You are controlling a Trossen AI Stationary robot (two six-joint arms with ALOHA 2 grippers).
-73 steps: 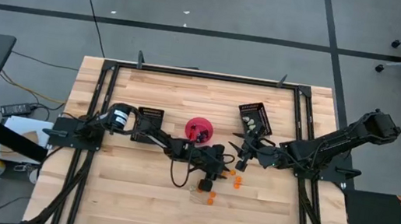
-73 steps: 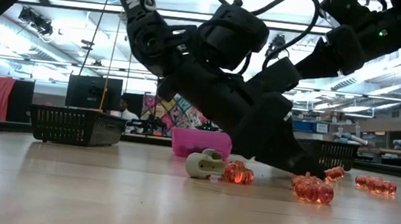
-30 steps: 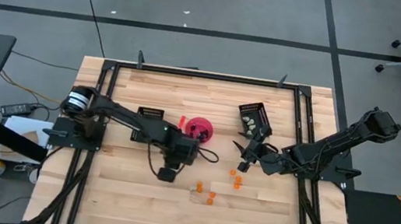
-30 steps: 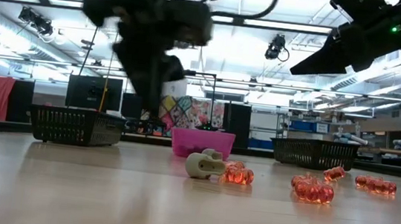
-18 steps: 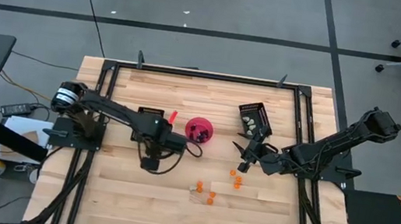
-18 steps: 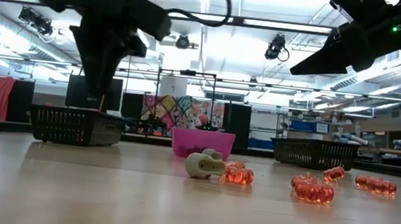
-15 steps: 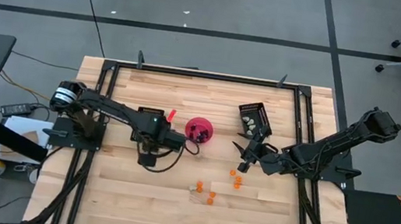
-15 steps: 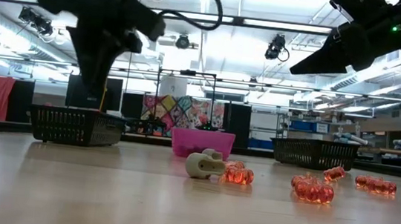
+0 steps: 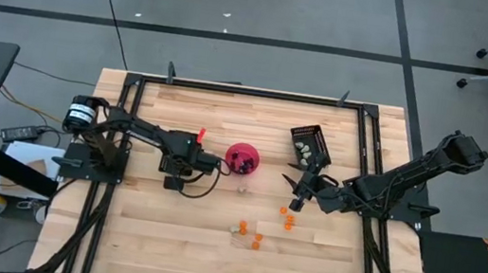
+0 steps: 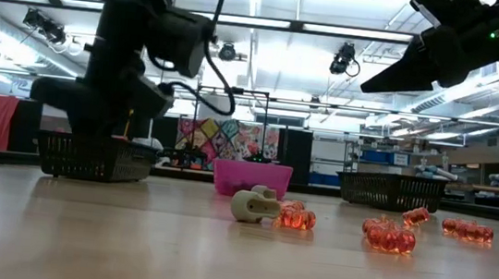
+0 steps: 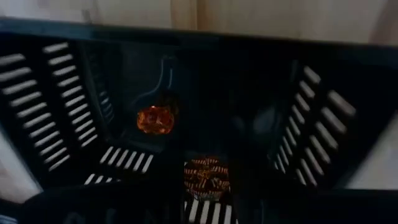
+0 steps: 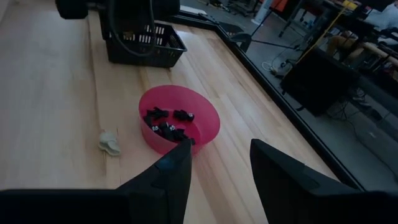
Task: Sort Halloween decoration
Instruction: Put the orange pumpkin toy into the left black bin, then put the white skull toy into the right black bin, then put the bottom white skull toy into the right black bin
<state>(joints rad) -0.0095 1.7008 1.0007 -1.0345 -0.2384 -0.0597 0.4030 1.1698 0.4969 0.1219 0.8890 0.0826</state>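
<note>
My left gripper (image 9: 179, 158) reaches down into the left black tray (image 9: 179, 137) and is shut on an orange pumpkin trinket (image 11: 207, 173). A second orange pumpkin (image 11: 155, 118) lies on that tray's floor. My right gripper (image 9: 298, 194) hovers open between the pink bowl (image 9: 243, 158) and the right black tray (image 9: 310, 144). The bowl holds black trinkets (image 12: 166, 127), and the right tray holds whitish-grey ones. Several orange pumpkins (image 9: 288, 219) and a whitish piece (image 10: 252, 205) lie loose on the table. My left gripper has the orange pumpkin (image 11: 207, 173) between its two fingers, coming from above and slanting down into the left tray. The dark fingers barely stand out against the tray, so how far back the pumpkin sits is not clear. It appears held above the slotted tray floor.
More orange pumpkins (image 10: 390, 236) sit on the near middle of the table, and another whitish piece (image 12: 109, 142) lies near the pink bowl. A black frame rail (image 9: 231, 89) runs round the tabletop. Bare wood stretches along the near edge.
My left gripper has travelled from the table's middle toward the left and far side, reaching the left black tray and dropping low over it. The right arm has kept still, and the loose trinkets have not moved.
</note>
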